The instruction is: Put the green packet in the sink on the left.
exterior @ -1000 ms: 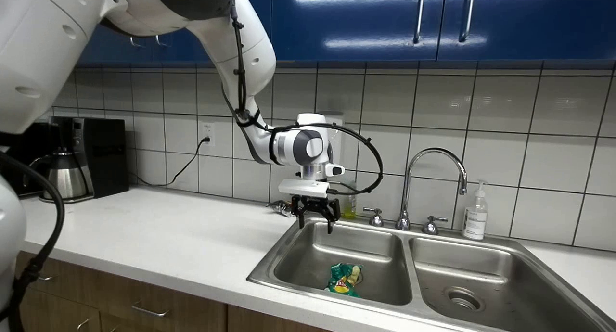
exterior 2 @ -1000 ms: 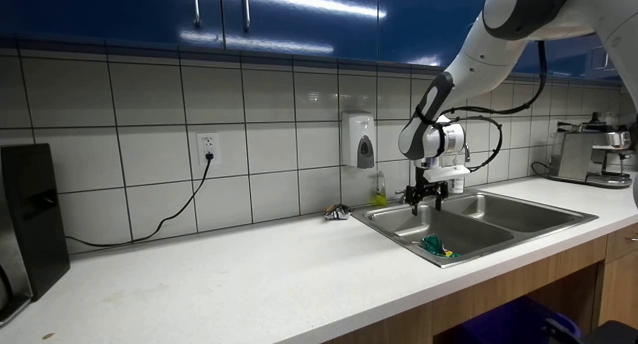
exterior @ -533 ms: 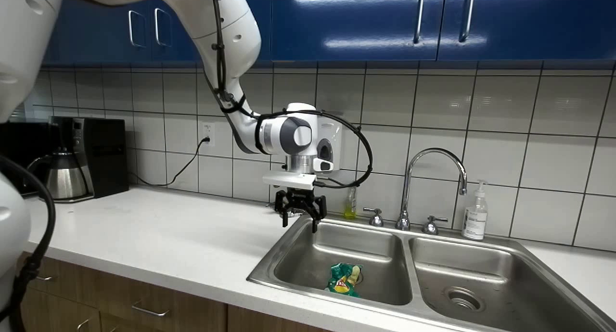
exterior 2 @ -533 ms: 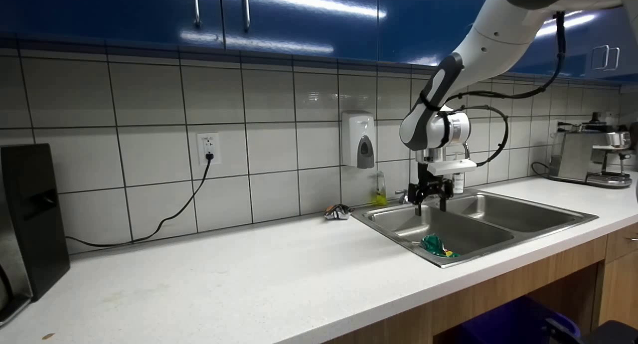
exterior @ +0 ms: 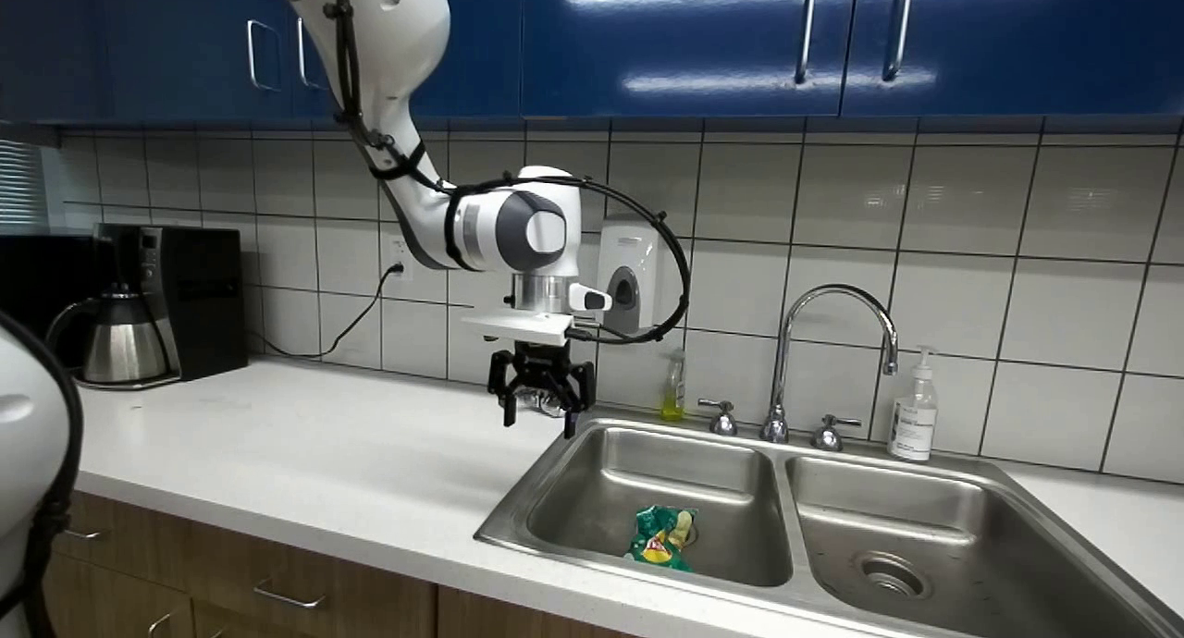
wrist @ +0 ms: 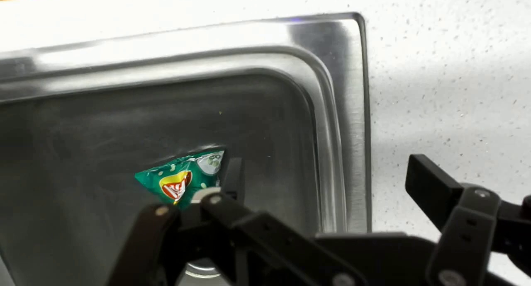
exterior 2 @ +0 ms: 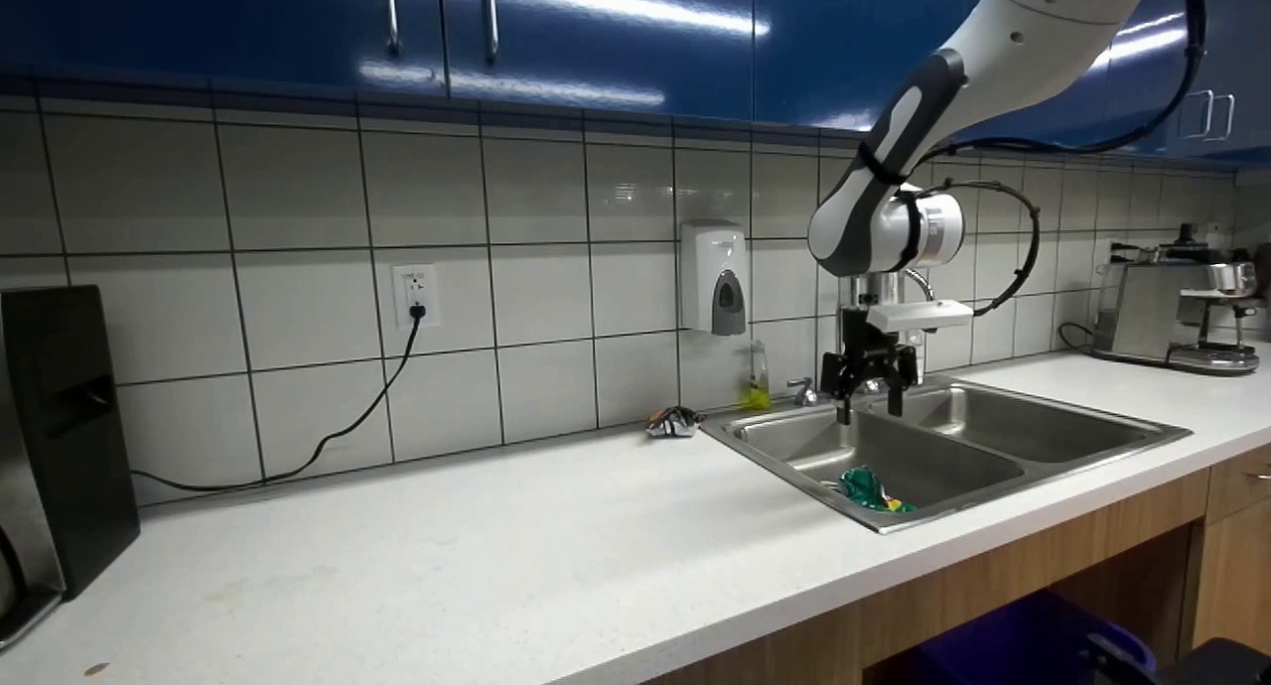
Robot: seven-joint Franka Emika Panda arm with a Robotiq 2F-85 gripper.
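Observation:
The green packet (exterior: 659, 538), with a red and yellow logo, lies crumpled on the floor of the left sink basin (exterior: 684, 455) in both exterior views (exterior 2: 862, 486). In the wrist view the packet (wrist: 182, 176) is partly covered by a gripper finger. My gripper (exterior: 539, 425) is open and empty, fingers pointing down. It hangs above the sink's left rim area, higher than the packet and apart from it; it also shows in an exterior view (exterior 2: 870, 413). In the wrist view my gripper (wrist: 327, 174) has one finger over the basin and one over the counter.
The right basin (exterior: 925, 527), the tall faucet (exterior: 786, 342) and a pump bottle (exterior: 914, 421) stand to the right. A silver crumpled wrapper (exterior 2: 674, 422) and a yellow-green bottle (exterior 2: 758, 382) are near the wall. A dispenser (exterior 2: 713, 278) hangs on the tiles. A coffee machine (exterior: 176, 300) stands far left.
In an exterior view the gripper has moved left, away from above the basin towards the counter. In the other view's frames it shifts slightly right. It stays open. The packet has not moved.

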